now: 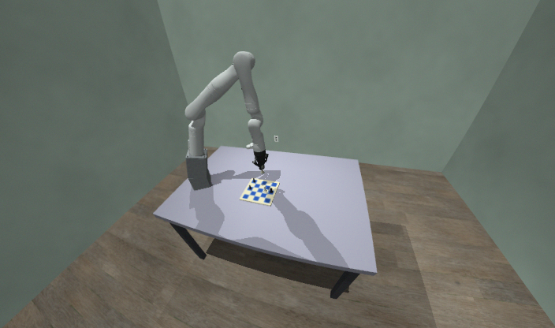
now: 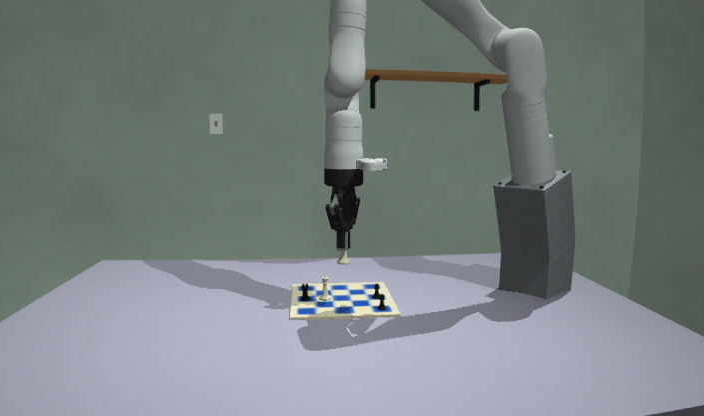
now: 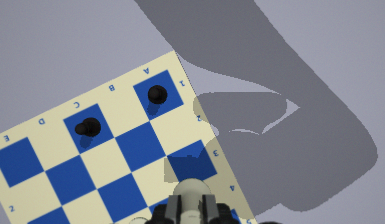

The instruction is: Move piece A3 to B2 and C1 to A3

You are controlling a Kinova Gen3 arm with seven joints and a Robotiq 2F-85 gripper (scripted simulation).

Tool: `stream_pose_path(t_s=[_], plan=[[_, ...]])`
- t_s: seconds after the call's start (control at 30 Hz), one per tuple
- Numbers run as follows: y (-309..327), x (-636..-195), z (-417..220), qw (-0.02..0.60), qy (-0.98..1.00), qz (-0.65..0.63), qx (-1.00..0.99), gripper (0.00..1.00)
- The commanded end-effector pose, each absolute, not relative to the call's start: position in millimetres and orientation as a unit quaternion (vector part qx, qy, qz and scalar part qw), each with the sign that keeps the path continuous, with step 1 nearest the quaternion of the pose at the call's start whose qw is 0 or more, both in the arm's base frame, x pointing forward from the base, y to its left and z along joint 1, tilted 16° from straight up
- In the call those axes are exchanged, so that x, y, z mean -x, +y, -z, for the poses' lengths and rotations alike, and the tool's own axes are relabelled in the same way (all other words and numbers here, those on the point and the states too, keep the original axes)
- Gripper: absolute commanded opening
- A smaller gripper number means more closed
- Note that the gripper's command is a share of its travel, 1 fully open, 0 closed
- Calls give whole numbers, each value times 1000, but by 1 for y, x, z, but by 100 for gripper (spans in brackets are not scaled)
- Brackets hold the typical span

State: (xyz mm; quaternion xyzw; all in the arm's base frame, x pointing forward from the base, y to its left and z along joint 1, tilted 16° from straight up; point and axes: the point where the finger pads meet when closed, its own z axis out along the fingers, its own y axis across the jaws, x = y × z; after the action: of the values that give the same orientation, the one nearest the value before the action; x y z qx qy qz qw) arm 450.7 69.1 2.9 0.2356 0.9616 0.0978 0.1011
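Observation:
A small blue and cream chessboard (image 2: 343,300) lies on the grey table. My gripper (image 2: 343,243) is shut on a white piece (image 2: 343,258) and holds it upright well above the board's far edge. In the wrist view the held white piece (image 3: 193,192) hangs over the A-file edge near square A3 (image 3: 191,161), which is empty and in shadow. A black piece (image 3: 88,127) stands on C1. Another black piece (image 3: 157,94) stands on A1. A tall white piece (image 2: 324,288) and a third black piece (image 2: 304,292) stand on the board's left side in the exterior view.
The arm's grey base (image 2: 534,235) stands on the table at the right, behind the board. A wooden wall shelf (image 2: 435,77) hangs behind the arm. The board (image 1: 260,191) sits near the table's middle.

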Motion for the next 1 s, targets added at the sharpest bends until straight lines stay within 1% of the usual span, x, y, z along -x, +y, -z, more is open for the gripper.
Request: stream_pose_path(t_s=[0.0,0.2,0.3,0.97], plan=[[59,-443,0,102,969,-91,-206,0],[38,-418,9,115,989,-76,-61,0],[35,-413,10,119,990,-75,-26,0],[35,-413,14,119,990,-75,-23,0]])
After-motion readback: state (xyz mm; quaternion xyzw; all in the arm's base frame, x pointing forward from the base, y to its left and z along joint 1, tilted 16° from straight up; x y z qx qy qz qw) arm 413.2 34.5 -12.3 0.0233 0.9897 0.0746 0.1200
